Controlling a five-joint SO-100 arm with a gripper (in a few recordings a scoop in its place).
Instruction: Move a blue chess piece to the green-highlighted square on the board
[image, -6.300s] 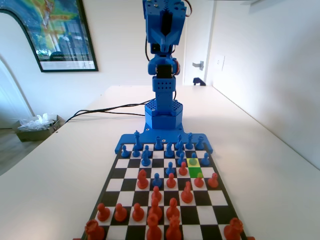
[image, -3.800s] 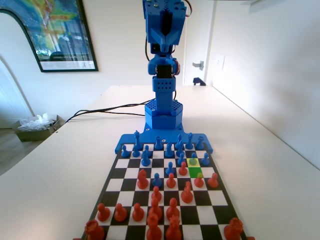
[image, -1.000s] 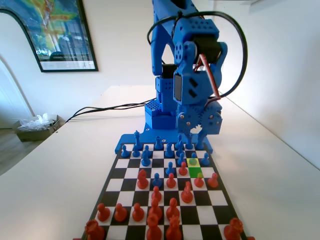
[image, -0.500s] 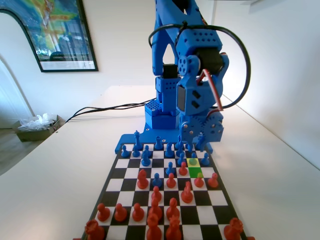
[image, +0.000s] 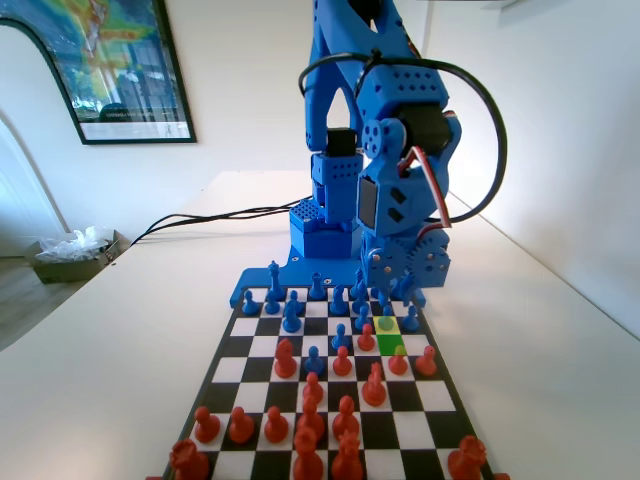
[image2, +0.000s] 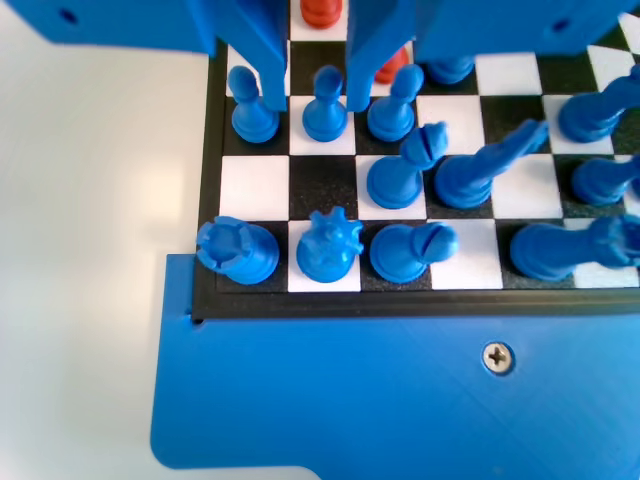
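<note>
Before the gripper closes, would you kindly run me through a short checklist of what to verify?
1. Gripper open: only a little, the jaws stand slightly apart.
2. Jaws astride the blue pawn: ok in the wrist view, one jaw on each side of it.
3. Neighbouring pawns free of the jaws: cannot tell, the left jaw hangs very close to one and the right jaw close to another.
4. Gripper low enough to grasp: cannot tell, neither view shows its height above the board.
5. Green square free: ok, nothing stands on it.
6. Way to the green square: ok, though red pawns stand beside it.
</note>
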